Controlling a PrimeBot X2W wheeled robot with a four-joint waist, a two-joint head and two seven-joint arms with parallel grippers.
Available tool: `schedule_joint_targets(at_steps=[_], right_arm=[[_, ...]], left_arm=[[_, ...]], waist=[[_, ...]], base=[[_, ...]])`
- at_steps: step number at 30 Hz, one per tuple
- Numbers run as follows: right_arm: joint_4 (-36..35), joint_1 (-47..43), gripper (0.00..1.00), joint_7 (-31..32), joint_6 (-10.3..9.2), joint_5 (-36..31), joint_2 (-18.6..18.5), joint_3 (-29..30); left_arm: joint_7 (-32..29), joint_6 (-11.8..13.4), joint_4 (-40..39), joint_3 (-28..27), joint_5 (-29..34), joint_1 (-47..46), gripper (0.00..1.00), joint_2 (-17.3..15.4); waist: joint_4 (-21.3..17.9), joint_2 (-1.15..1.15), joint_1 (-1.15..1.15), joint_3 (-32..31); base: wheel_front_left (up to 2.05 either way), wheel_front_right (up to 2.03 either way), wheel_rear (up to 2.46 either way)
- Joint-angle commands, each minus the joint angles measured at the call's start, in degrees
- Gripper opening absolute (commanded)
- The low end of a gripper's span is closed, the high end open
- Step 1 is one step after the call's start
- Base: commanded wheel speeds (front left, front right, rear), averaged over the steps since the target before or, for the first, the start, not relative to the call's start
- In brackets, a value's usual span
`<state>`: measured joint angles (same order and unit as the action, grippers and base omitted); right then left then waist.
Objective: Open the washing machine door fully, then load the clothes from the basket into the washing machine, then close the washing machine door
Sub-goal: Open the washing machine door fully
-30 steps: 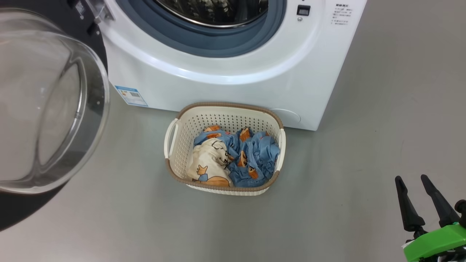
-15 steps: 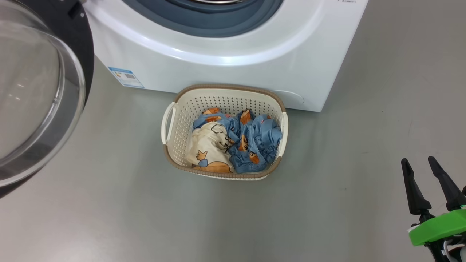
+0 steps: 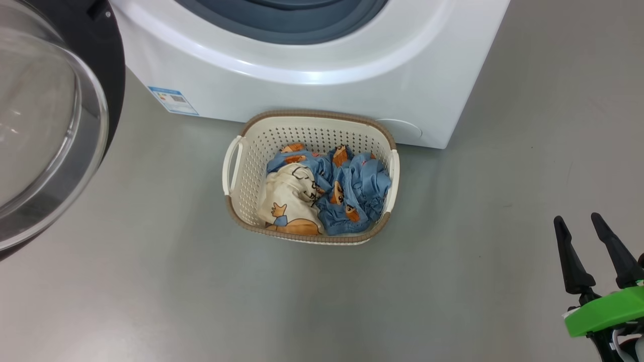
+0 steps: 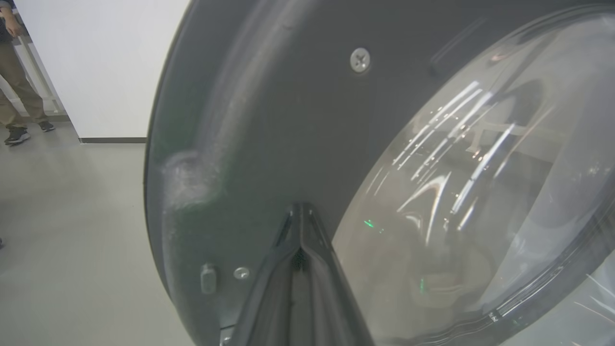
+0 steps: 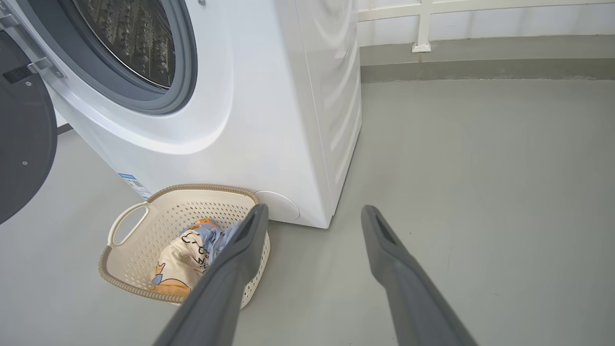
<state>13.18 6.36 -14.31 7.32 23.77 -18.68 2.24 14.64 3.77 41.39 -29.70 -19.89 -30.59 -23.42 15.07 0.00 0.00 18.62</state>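
Observation:
The washing machine (image 3: 312,75) stands at the top of the head view, its drum (image 5: 129,43) uncovered. The washing machine door (image 3: 45,115) is swung out to the left, black rim around bulging glass. In front of the machine the basket (image 3: 236,206) sits on the floor with the clothes (image 3: 327,196) bundled inside, blue with orange prints and one cream piece. My left gripper (image 4: 300,216) is shut, its tips touching or nearly touching the door's dark inner rim (image 4: 269,120). My right gripper (image 3: 578,226) hovers open over the floor, well right of the basket (image 5: 144,269).
Grey floor (image 3: 453,281) spreads around the basket. A person's legs (image 4: 19,96) stand far off by a white wall in the left wrist view. A white railing (image 5: 423,29) runs along the wall behind the machine.
The head camera has tilted down, so the machine and basket sit higher in the picture. The right gripper sits higher in view than a second ago. Nothing was grasped or released.

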Motion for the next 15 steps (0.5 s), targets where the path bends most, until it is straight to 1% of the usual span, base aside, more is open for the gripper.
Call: schedule_joint_targets(at_steps=[1,6,11,15], right_arm=[[-1.1,1.0,1.00,-0.7,0.17,-0.6,-1.1,-1.3],[-0.8,0.4,1.00,-0.7,0.17,-0.4,-0.7,-1.3],[-0.7,-0.4,1.00,-0.7,0.17,-0.1,-0.1,-1.5],[-0.4,-1.1,1.00,-0.7,0.17,0.1,0.4,-1.9]], left_arm=[[0.4,0.3,-1.0,-1.7,0.7,-0.8,0.00,-4.1],[0.4,0.0,-3.0,-1.8,1.5,1.3,0.00,-1.5],[0.4,-0.7,-6.7,-0.9,2.4,5.3,0.00,2.3],[0.4,-1.2,-11.7,-0.6,3.0,9.7,0.00,5.7]], waist=[[0.1,0.00,0.00,-0.4],[0.2,0.00,0.00,-2.2],[0.3,0.00,0.00,-4.5],[0.1,0.00,0.00,-6.4]], base=[[0.00,0.00,0.00],[0.00,0.00,0.00],[0.00,0.00,0.00],[0.00,0.00,0.00]])
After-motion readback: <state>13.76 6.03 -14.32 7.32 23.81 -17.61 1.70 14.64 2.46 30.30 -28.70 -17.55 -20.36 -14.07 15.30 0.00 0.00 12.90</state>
